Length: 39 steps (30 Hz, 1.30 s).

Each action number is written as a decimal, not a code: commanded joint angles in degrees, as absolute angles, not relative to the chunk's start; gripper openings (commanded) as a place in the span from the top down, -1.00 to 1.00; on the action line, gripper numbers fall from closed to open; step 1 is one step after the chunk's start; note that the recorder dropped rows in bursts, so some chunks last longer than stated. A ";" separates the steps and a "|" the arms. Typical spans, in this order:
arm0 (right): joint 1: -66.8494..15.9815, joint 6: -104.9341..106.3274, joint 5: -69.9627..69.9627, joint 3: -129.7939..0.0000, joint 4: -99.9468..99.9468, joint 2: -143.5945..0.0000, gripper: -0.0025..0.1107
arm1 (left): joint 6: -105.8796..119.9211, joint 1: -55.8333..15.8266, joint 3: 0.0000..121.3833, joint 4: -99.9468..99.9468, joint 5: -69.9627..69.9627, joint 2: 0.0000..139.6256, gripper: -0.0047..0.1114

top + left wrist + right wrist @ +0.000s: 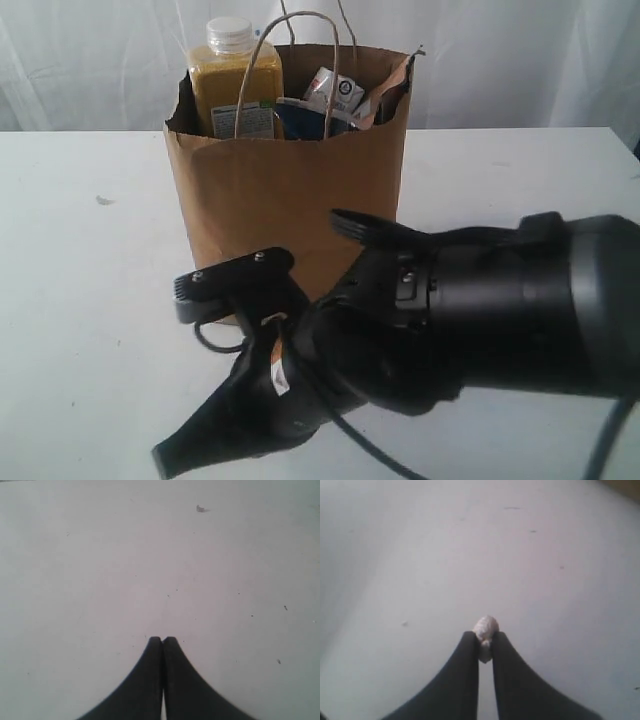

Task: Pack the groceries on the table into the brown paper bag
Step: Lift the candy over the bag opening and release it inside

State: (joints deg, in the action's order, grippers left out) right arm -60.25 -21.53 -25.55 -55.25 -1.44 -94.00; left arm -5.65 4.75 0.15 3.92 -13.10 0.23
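The brown paper bag stands upright at the middle back of the white table. Out of its top stick a yellow-grain bottle with a white cap and a small blue-white carton. My right gripper is shut on a tiny white lump pinched at its fingertips, just above the tabletop. In the exterior view that arm fills the foreground in front of the bag, fingers pointing down-left. My left gripper is shut with nothing in it, over bare table.
A small dark mark lies on the table left of the bag, and a similar mark shows in the left wrist view. The bag's twisted handles rise above its rim. White curtains hang behind.
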 commanded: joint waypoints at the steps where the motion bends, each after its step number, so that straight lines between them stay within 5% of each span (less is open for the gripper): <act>1: -67.86 -21.13 -26.08 -55.29 -1.65 -89.34 0.96 | -6.06 4.50 0.00 3.42 -12.82 0.00 0.92; 8: -77.75 -20.57 -25.58 -55.29 -1.36 -82.80 0.96 | -6.06 4.50 0.00 3.42 -12.82 0.00 0.92; 17: -78.04 -25.79 -22.54 -55.40 17.35 -72.98 0.96 | -6.06 4.50 0.00 3.42 -12.82 0.00 0.92; 21: -73.49 -43.18 -28.85 -60.80 24.31 -69.75 0.96 | -6.06 4.50 0.00 3.42 -12.82 0.00 0.92; 29: -58.73 -26.89 -57.25 -90.41 23.63 -76.41 0.96 | -6.06 4.50 0.00 3.42 -12.82 0.00 0.92; 39: -51.93 -18.91 -48.26 -99.90 20.75 -89.04 0.96 | -6.06 4.50 0.00 3.42 -12.82 0.00 0.92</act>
State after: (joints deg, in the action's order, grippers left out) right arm -52.30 -21.26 -52.64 -99.43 22.72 -86.86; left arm -5.65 4.75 0.15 3.92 -13.10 0.23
